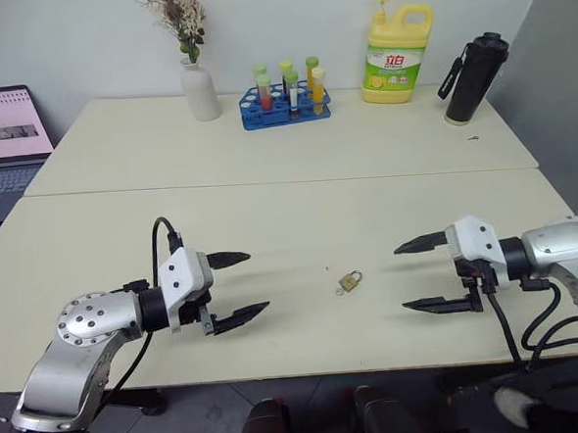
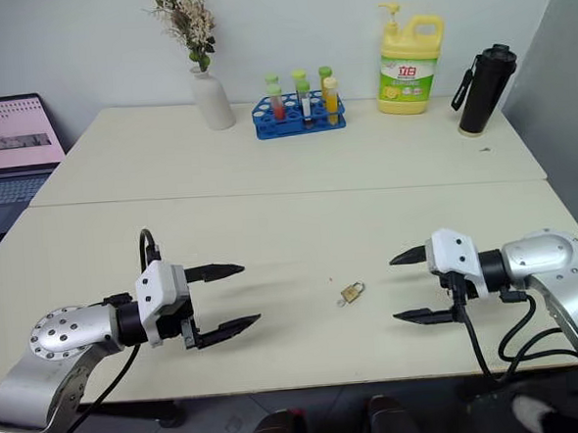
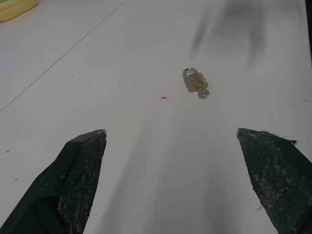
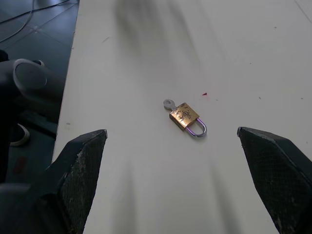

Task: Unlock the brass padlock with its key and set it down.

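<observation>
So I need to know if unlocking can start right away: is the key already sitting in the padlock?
Yes, the key sticks out of the brass padlock body's end opposite the shackle, as the lock lies flat on the table.

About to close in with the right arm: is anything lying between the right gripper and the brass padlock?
Nothing: only bare table separates the right gripper from the brass padlock, its key stuck in it. The right wrist view shows this best.

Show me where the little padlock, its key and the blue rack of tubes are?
brass padlock (image 4: 184,116), right wrist view, on the middle of its golden body.
key (image 4: 168,104), right wrist view, on its ring-like end beside the lock body.
blue test tube rack (image 1: 284,110), left eye view, on its front wall.
</observation>
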`<state>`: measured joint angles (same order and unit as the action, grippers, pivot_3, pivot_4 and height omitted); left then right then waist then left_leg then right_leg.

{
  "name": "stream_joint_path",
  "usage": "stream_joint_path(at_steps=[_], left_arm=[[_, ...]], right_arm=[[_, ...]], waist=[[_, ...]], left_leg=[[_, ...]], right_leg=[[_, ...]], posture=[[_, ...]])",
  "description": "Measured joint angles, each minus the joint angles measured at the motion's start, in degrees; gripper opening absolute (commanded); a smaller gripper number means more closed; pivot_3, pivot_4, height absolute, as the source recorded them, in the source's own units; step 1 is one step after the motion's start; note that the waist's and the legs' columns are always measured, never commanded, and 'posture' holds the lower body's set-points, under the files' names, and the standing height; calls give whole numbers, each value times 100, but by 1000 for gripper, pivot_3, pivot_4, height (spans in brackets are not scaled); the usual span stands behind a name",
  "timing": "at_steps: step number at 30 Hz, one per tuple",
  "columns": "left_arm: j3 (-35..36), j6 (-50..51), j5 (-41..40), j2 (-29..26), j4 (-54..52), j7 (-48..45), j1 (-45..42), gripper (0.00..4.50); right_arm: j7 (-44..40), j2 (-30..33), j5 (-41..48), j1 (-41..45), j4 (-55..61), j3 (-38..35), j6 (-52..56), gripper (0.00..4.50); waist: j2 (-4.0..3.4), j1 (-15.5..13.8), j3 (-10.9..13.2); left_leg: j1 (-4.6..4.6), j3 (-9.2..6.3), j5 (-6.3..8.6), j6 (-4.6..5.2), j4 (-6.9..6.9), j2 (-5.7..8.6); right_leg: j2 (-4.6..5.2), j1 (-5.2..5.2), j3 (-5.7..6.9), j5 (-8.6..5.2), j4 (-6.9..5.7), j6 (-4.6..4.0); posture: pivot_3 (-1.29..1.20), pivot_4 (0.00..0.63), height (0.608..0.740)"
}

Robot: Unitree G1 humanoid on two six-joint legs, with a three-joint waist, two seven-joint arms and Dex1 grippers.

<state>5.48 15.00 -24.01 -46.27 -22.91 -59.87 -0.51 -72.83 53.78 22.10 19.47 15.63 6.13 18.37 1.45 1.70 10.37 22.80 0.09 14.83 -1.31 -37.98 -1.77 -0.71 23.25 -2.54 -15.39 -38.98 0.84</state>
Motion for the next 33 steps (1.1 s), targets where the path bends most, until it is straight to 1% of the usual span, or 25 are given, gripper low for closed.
stream_joint_path(at_steps=[2,6,8,10,15,21,31,33], left_arm=[[-140,-3,-16,-156,-194,-229,83,4496],[-262,12,-47,-256,-410,-402,166,4496],[-326,-35,36,-254,-402,-387,177,4496],[-342,-55,94,-254,-398,-341,191,4496],[-339,-73,190,-252,-397,-266,291,4496],[-339,-184,315,-252,-404,-190,426,4496],[-349,-327,440,-248,-388,-159,459,4496],[-352,-363,488,-248,-349,-174,440,4500]], right_arm=[[-77,-264,-303,502,-295,393,-63,4500],[-363,-819,-741,1334,-971,1140,-132,4500],[-521,-1276,-955,1842,-1563,1491,-290,4500],[-717,-1604,-1252,2229,-2185,1828,-610,4500],[-995,-2166,-1809,2589,-3489,2284,-1362,4500],[-1230,-2284,-2209,2833,-4349,2451,-1966,4500],[-1331,-2376,-2315,2900,-4664,2430,-2247,4500],[-1333,-2408,-2325,2923,-4736,2431,-2305,4145]], waist=[[0,37,1],[-3,16,3],[-3,29,3],[-3,17,3],[-3,-22,3],[-5,-12,4],[-5,-2,3],[-5,0,3]], left_leg=[[-2,4,0,0,0,-2],[-3,0,0,0,0,-3],[-2,2,0,0,-1,-3],[-3,1,0,0,-1,-4],[6,0,0,1,-1,4],[3,-1,0,1,0,1],[-2,-2,0,1,0,-2],[-3,-1,0,1,0,-2]], right_leg=[[-2,2,0,1,-2,0],[-4,2,1,1,-4,-1],[-8,3,2,2,-4,-2],[-7,3,5,11,-4,-19],[3,5,7,17,-2,-30],[8,5,8,18,-5,-32],[5,3,7,18,-8,-32],[4,3,7,18,-8,-32]], posture=[[0,150,740],[0,150,740],[0,150,740],[0,150,740],[0,150,740],[0,150,740],[0,150,740],[0,150,740]])
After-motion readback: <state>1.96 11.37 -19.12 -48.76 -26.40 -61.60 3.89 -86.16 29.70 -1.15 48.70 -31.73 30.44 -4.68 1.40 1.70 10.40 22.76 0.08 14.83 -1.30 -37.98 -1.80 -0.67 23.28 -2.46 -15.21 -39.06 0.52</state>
